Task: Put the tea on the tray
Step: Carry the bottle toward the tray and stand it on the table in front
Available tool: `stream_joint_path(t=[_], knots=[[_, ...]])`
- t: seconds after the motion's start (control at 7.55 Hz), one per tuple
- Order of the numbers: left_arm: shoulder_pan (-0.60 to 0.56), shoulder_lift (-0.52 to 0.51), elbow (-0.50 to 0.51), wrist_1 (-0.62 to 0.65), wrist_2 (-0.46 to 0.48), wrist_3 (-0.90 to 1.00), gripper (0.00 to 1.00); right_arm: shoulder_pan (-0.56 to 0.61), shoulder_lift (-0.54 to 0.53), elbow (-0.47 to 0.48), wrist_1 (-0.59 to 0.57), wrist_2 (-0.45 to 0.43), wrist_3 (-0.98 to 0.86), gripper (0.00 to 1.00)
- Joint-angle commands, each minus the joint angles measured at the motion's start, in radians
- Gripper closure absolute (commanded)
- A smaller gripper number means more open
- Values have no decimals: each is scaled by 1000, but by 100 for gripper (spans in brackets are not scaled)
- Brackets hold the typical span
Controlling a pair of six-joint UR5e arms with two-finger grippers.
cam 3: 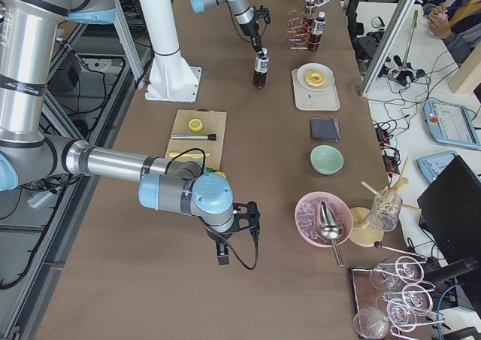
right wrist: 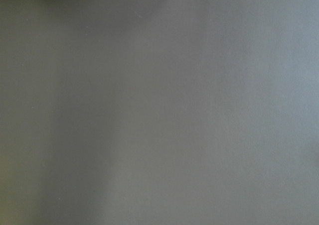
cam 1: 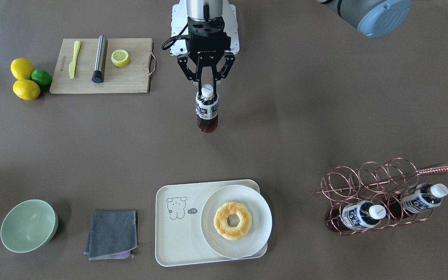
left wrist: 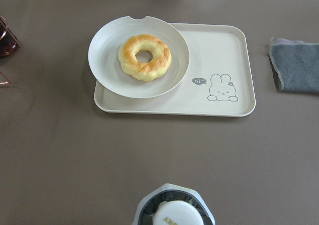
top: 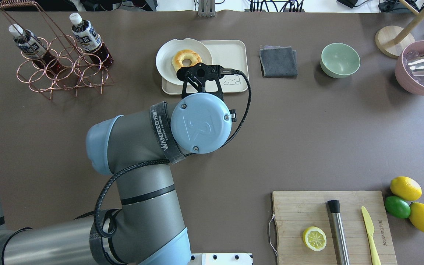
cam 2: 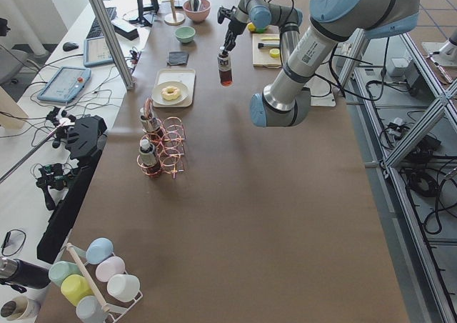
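Pickup looks done: left gripper (cam 1: 207,87) has its fingers pinching the tea (cam 1: 207,109) by the neck, well short of the far tray (cam 1: 169,241). What's left is setting it down and letting go. Can't tell how the right gripper (cam 3: 222,250) has its fingers.

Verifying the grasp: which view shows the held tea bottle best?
Exterior front-facing: the tea shows whole, cap to base, with the left gripper gripping its top. The left wrist view catches only the cap. The overhead view hides it under the left arm. Both side views show it small and far. The right wrist view shows none.
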Motion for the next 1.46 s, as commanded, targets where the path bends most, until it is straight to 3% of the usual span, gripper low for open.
stream_joint_path(t=[0.0, 0.26, 0.4, 0.53, 1.32], knots=[[24, 12, 59, -63, 10, -2, 100, 0, 5, 2, 0, 2, 3, 0], [26, 10, 48, -62, 8, 1, 100, 0, 3, 1, 0, 0, 3, 0], [26, 12, 47, -62, 10, 3, 91, 0, 3, -1, -1, 0, 3, 0], [26, 19, 44, -62, 11, 6, 3, 0, 0, -2, -1, 0, 1, 0], [21, 44, -60, -54, 8, 31, 2, 1, -6, -1, -1, 2, 11, 0]])
